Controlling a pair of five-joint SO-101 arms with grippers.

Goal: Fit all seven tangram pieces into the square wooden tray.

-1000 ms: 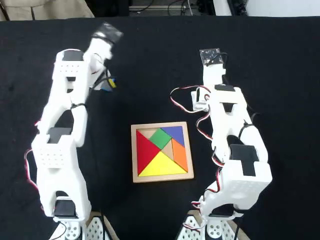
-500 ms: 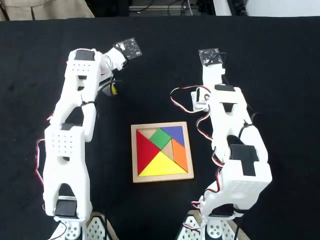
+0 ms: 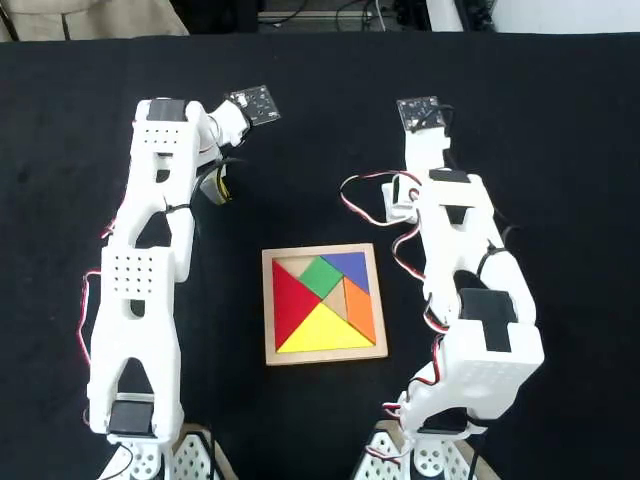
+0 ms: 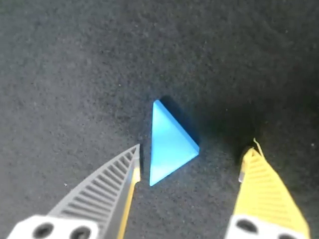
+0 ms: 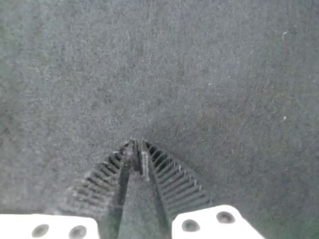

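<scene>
In the high view the left arm (image 3: pixel 150 230) covers most of the left gripper (image 4: pixel 194 148). A bit of its yellow finger (image 3: pixel 222 186) peeks out beside the wrist, and the triangle (image 4: pixel 167 142) lies hidden under that arm. The right arm (image 3: pixel 460 240) covers the right gripper (image 5: pixel 137 145) the same way. The bases of the 2 arms are cut off by the lower edge. In each wrist view the picture's edge cuts the 2 fingers off at their roots. In the tray (image 3: pixel 268 300), a tan patch (image 3: pixel 337 297) sits between the green piece (image 3: pixel 321 276), orange piece (image 3: pixel 360 310) and yellow piece (image 3: pixel 322 330). It is too small to tell whether it is a wooden piece or bare floor.
</scene>
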